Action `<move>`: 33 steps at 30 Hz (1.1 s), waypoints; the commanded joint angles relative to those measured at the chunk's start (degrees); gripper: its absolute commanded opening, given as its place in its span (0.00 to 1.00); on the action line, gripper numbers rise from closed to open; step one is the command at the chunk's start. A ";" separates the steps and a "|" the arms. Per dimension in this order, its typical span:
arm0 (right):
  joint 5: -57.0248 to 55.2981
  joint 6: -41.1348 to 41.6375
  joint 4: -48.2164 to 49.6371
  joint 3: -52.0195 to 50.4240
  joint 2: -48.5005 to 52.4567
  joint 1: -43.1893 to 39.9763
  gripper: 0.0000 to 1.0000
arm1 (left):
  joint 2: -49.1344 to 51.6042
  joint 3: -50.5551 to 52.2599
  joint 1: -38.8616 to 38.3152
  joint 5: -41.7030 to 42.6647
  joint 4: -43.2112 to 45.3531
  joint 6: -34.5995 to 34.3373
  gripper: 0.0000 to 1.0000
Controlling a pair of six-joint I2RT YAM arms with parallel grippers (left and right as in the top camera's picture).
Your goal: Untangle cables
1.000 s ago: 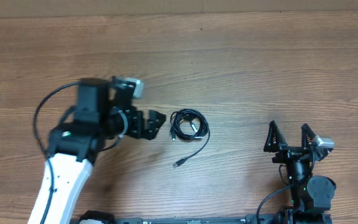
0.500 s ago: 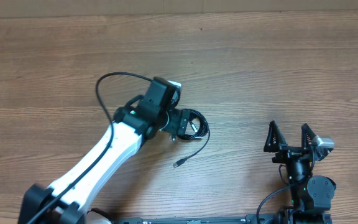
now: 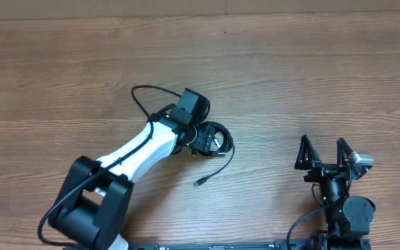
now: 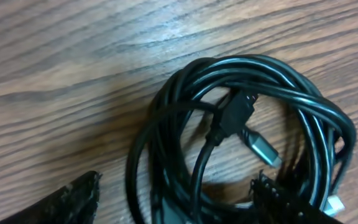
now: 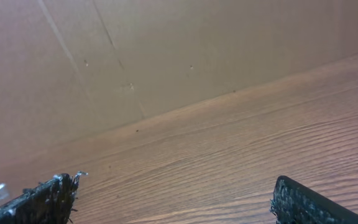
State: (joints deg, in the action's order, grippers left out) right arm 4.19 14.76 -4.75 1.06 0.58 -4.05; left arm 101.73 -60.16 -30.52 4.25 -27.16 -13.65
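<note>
The cables (image 3: 217,139) lie as a small black coil in the middle of the wooden table, with one loose strand running down to a plug end (image 3: 198,182). In the left wrist view the coil (image 4: 241,124) fills the frame, with a black plug and a silver connector (image 4: 263,149) inside the ring. My left gripper (image 3: 201,141) is open and low over the coil's left side. Its fingers (image 4: 73,202) stand either side of several strands (image 4: 179,208). My right gripper (image 3: 321,156) is open and empty at the near right, far from the coil. It also shows in the right wrist view (image 5: 179,208).
The left arm's own thicker black wire (image 3: 148,94) loops out above the arm. A brown cardboard wall (image 5: 166,56) stands along the table's far edge. Bare wooden tabletop (image 3: 304,76) lies all around the coil.
My left gripper has moved right from beside the coil to over its left side, and the arm has swung round behind it. The right arm and the coil have not moved.
</note>
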 commanded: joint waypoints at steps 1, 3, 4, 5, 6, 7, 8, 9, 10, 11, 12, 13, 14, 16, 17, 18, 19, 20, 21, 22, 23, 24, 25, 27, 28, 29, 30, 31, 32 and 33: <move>-0.50 -0.17 0.28 -0.61 -0.39 -0.13 1.00 | 2.49 -1.14 -0.31 1.77 1.07 -0.52 0.73; -0.50 -0.20 0.28 -0.61 -0.39 -0.13 1.00 | 4.04 -1.14 -0.31 1.79 1.40 -0.52 0.70; -0.50 -0.17 0.28 -0.61 -0.39 -0.13 1.00 | 4.61 -1.14 -0.31 1.79 1.49 -0.52 0.66; -0.50 -0.17 0.28 -0.61 -0.39 -0.13 1.00 | 5.22 -1.14 -0.31 1.77 1.57 -0.50 0.61; -0.50 -0.17 0.28 -0.61 -0.39 -0.13 1.00 | 5.92 -1.14 -0.31 1.75 1.73 -0.50 0.54; -0.50 -0.17 0.28 -0.61 -0.39 -0.13 1.00 | 6.51 -1.14 -0.31 1.66 1.75 -0.44 0.44; -0.50 -0.17 0.28 -0.61 -0.39 -0.13 1.00 | 6.84 -1.14 -0.31 1.55 1.79 -0.20 0.32; -0.50 -0.17 0.26 -0.61 -0.39 -0.13 1.00 | 7.10 -1.14 -0.28 1.51 1.79 0.00 0.25; -0.50 -0.17 0.28 -0.61 -0.39 -0.13 1.00 | 7.15 -1.14 -0.26 1.53 1.77 0.42 0.20; -0.50 -0.20 0.28 -0.61 -0.39 -0.13 1.00 | 7.15 -1.14 -0.26 1.51 1.77 0.72 0.13; -0.50 -0.17 0.28 -0.61 -0.39 -0.13 1.00 | 7.13 -1.16 -0.24 1.51 1.81 1.40 0.08; -0.50 -0.20 0.28 -0.61 -0.39 -0.13 1.00 | 7.13 -1.31 -0.20 1.20 1.84 2.27 0.04; -0.50 -0.17 0.26 -0.61 -0.39 -0.13 1.00 | 7.13 -1.60 -0.09 0.98 1.70 2.36 0.04; -0.50 -0.17 0.28 -0.61 -0.39 -0.13 1.00 | 6.93 -2.51 0.24 0.87 1.07 2.34 0.04; -0.44 -0.09 0.31 -0.61 -0.39 -0.13 1.00 | 6.82 -3.23 0.46 0.90 0.44 2.32 0.04; -0.39 0.37 0.33 -0.61 -0.39 -0.13 1.00 | 6.43 -4.15 0.61 0.90 -0.50 2.29 0.04; -0.20 0.44 0.31 -0.61 -0.39 -0.13 1.00 | 6.10 -5.11 0.85 0.92 -1.51 2.29 0.04; 0.26 0.46 0.31 -0.61 -0.39 -0.13 1.00 | 5.60 -6.10 1.03 0.94 -2.71 2.29 0.04; 1.51 0.50 0.35 -0.61 -0.39 -0.13 1.00 | 5.01 -7.45 1.27 0.96 -4.24 2.29 0.04; 3.89 0.98 0.55 -0.61 -0.39 -0.13 1.00 | 4.52 -8.46 1.38 0.94 -5.40 2.29 0.04; 6.29 2.73 0.85 -0.61 -0.39 -0.13 1.00 | 3.89 -9.84 1.42 0.90 -6.86 2.32 0.04; 9.25 5.40 1.22 -0.61 -0.39 -0.13 1.00 | 3.21 -11.10 1.46 0.90 -8.31 2.32 0.04; 12.61 8.70 1.49 -0.61 -0.39 -0.13 1.00 | 2.49 -12.39 1.60 0.94 -9.51 2.29 0.04; 21.46 17.70 1.66 -0.61 -0.39 -0.13 1.00 | 0.61 -14.73 1.70 1.38 -11.32 2.29 0.04; 24.94 21.59 1.77 -0.61 -0.39 -0.13 1.00 | -0.33 -15.45 1.70 1.51 -11.80 2.27 0.04; 26.62 23.76 1.86 -0.61 -0.39 -0.13 1.00 | -1.31 -15.98 1.70 1.88 -12.13 2.27 0.04; 28.41 27.15 2.12 -0.61 -0.39 -0.13 1.00 | -2.19 -16.28 1.70 2.23 -12.33 2.27 0.04; 30.73 36.28 2.99 -0.61 -0.39 -0.13 1.00 | -4.17 -16.50 1.70 2.89 -12.52 2.27 0.04; 30.93 41.86 3.32 -0.61 -0.39 -0.13 1.00 | -5.07 -16.50 1.68 2.89 -12.59 2.27 0.04; 31.10 46.07 3.93 -0.61 -0.39 -0.13 1.00 | -5.92 -16.50 1.68 2.86 -12.70 2.29 0.04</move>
State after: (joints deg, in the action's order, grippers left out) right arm 27.97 39.57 -2.24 1.06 0.58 -4.10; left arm 101.01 -74.81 -29.10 5.52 -39.44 -12.88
